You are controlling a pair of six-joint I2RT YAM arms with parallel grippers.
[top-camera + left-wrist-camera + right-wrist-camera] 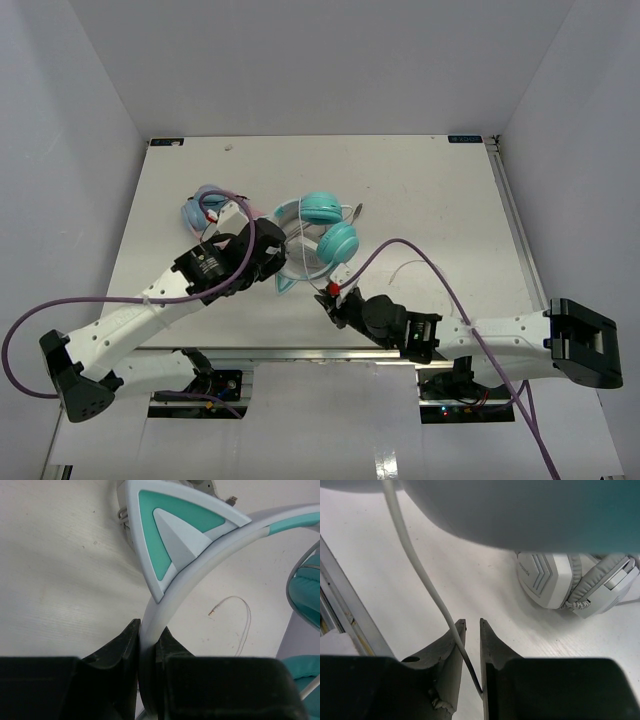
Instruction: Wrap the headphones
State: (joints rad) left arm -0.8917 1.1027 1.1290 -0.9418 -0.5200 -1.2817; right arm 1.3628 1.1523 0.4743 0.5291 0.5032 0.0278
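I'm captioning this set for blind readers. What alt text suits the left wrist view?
The left gripper is shut on the white headband of the teal cat-ear headphones, its two black fingers just below a triangular teal ear point. Beyond, a thin whitish cable with a small plug loops on the white table, and a turquoise ear cup shows at right.

Headphones [167, 597] band is looking like smooth matt plastic, cups [306, 591] showing soft, slightly glossy padding, cable [418, 562] reading as smooth plastic, table [60, 580] showing matt, faintly grained, left fingers [120, 652] looking matt blk plastic.
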